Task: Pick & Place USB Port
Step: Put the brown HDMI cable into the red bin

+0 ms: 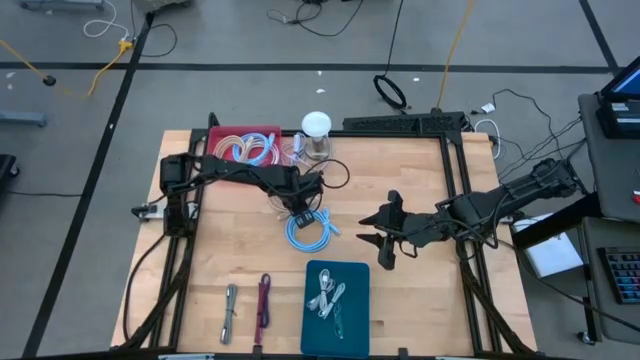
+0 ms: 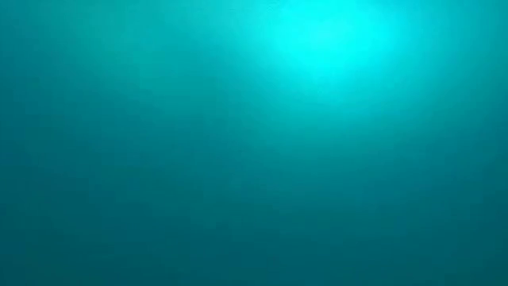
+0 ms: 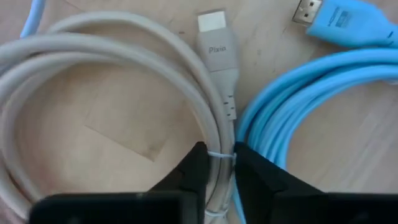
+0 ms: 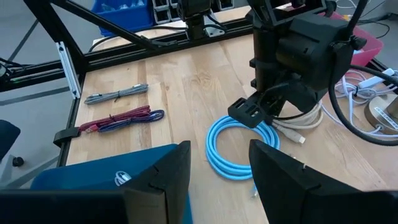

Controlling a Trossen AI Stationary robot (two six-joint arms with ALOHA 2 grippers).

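Note:
A coiled white USB cable (image 3: 112,34) with a plug marked "Pixio" (image 3: 217,43) lies at the table's middle, touching a coiled blue cable (image 1: 308,232) (image 3: 298,93) just nearer. My left gripper (image 1: 300,208) (image 3: 217,165) stands over the white coil (image 4: 301,127), shut on it. My right gripper (image 1: 378,240) (image 4: 219,155) is open to the right of the blue coil (image 4: 230,149), touching nothing. A teal tray (image 1: 350,320) (image 4: 81,177) near the front edge holds white cables. The low view shows only a teal glow. My left gripper pinches the white cable's bundled strands (image 3: 219,146) between its two fingers, just below the plug, where a thin tie binds them. The fingers come from above, pointing down, one on each side of the bundle. The coil looks to be resting on the table.
A red bin of cables (image 1: 245,145) and a clear cup with a white lid (image 1: 316,128) stand at the far edge. A grey cable (image 1: 230,312) and a red-purple one (image 1: 263,305) lie front left. Black frame rails (image 1: 460,170) border the table.

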